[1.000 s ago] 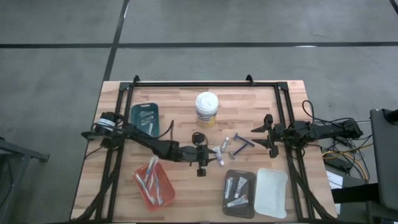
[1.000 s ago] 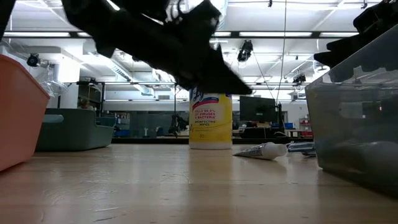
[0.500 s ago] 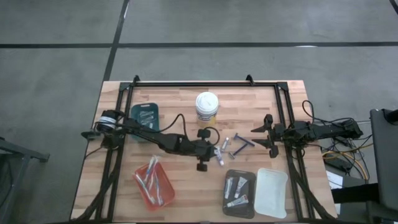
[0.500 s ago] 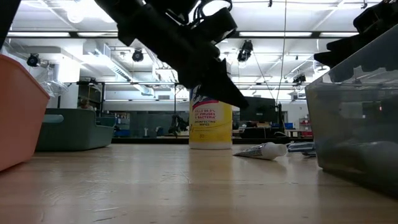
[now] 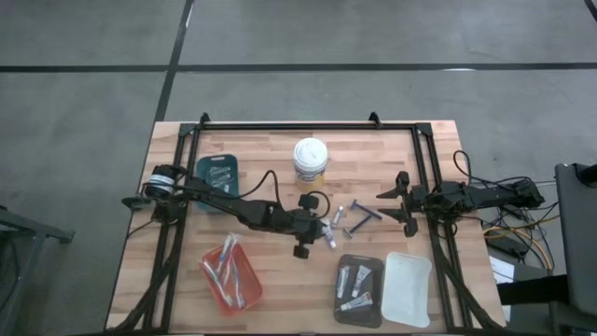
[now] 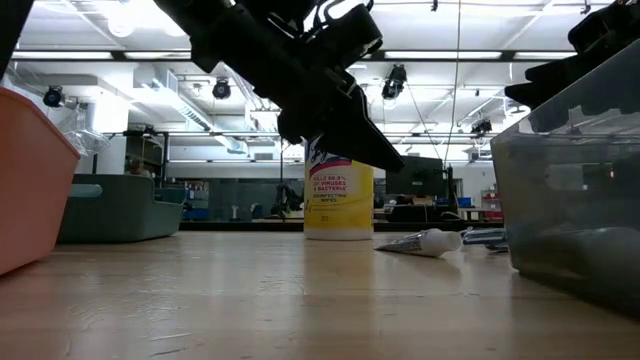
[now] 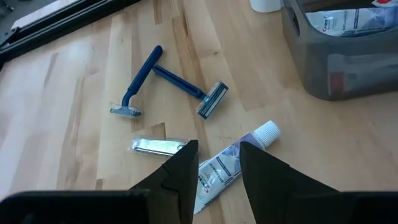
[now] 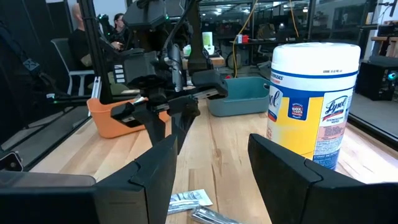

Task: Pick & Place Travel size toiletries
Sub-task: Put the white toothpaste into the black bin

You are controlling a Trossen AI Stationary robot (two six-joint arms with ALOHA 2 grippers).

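Note:
Loose toiletries lie flat on the wood near the table's middle: a white-capped tube (image 7: 227, 167), a foil sachet (image 7: 158, 146) and two blue razors (image 7: 134, 87) (image 7: 186, 87). My left gripper (image 7: 219, 146) is open above the tube (image 5: 328, 234), one finger on each side of it and touching nothing. The low view shows that gripper (image 6: 385, 155) clear of the tabletop. My right gripper (image 8: 212, 140) is open and waits at the table's right side (image 5: 396, 201).
A white-lidded wipes tub (image 5: 310, 161) stands toward the far edge. A teal tray (image 5: 216, 174) sits far left and an orange tray (image 5: 230, 273) with toothbrushes near left. A dark grey tray (image 5: 359, 285) with tubes and a white tray (image 5: 408, 289) are near right.
My left gripper has hardly shifted from its place over the loose tube, staying open. The toiletries have not moved.

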